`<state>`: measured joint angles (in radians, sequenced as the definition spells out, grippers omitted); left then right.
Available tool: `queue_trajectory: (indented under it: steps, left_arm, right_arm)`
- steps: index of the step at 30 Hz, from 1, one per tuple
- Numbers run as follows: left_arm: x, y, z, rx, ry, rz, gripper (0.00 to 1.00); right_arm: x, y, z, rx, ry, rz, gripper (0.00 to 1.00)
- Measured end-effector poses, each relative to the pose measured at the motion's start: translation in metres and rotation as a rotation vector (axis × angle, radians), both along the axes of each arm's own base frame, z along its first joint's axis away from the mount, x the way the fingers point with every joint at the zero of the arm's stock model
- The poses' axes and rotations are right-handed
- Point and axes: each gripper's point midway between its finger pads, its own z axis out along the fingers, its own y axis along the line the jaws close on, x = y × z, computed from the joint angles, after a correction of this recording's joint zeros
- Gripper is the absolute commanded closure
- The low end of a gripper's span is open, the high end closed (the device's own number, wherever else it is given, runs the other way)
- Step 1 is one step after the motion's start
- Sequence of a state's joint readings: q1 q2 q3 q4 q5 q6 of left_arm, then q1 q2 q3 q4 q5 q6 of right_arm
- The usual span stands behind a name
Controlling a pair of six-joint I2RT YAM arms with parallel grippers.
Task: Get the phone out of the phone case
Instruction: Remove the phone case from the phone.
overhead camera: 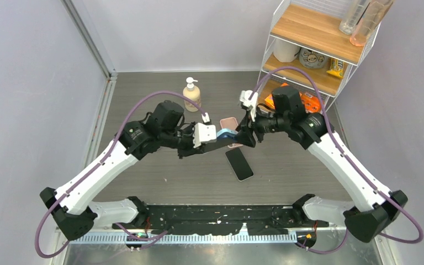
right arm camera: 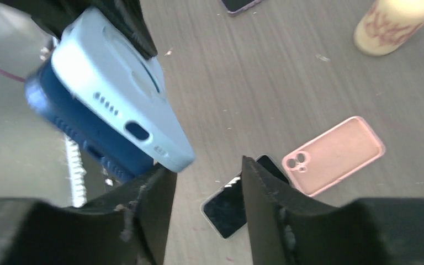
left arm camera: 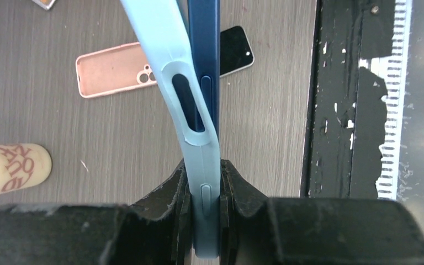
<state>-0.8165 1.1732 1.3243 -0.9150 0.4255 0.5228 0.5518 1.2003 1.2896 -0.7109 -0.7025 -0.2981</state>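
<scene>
My left gripper (left arm camera: 205, 199) is shut on one end of a light blue phone case (left arm camera: 168, 49) with a dark blue phone (left arm camera: 204, 44) in it, held edge-up above the table. At the far end the case bends away from the phone, leaving a gap. In the top view the left gripper (overhead camera: 212, 138) holds the case (overhead camera: 226, 133) mid-table. My right gripper (right arm camera: 208, 193) is open and empty, its left finger (right arm camera: 149, 193) at the gap between the case's free end (right arm camera: 121, 94) and the phone (right arm camera: 72, 124). In the top view the right gripper (overhead camera: 247, 135) is at that end.
An empty pink case (left arm camera: 113, 69) and a black phone (overhead camera: 239, 164) lie on the table below. A soap bottle (overhead camera: 192, 94) stands behind the left arm. A wire shelf (overhead camera: 314, 49) with jars and snacks stands at the back right.
</scene>
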Motion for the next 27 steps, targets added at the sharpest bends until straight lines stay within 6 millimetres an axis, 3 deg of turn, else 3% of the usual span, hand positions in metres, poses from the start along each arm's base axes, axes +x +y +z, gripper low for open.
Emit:
queue_trajectory:
  steps: [3, 5, 9, 16, 27]
  left_arm:
    - [0.001, 0.000, 0.007, -0.055, 0.018, -0.008, 1.00]
    - [-0.002, 0.000, 0.012, -0.096, 0.050, -0.022, 1.00]
    - [0.000, 0.002, 0.019, -0.152, 0.077, -0.019, 1.00]
    - [-0.007, -0.003, 0.021, -0.207, 0.126, -0.057, 1.00]
    - [-0.018, -0.009, 0.023, -0.246, 0.167, -0.121, 1.00]
  right_arm:
    - [-0.004, -0.010, 0.011, 0.004, -0.127, 0.007, 0.29]
    - [-0.008, -0.017, 0.022, 0.011, -0.205, 0.013, 0.27]
    - [-0.023, -0.027, 0.032, 0.007, -0.303, 0.064, 0.27]
    - [-0.047, -0.030, 0.031, -0.005, -0.320, 0.188, 0.27]
    - [-0.056, -0.021, 0.058, 0.070, -0.353, 0.264, 0.34]
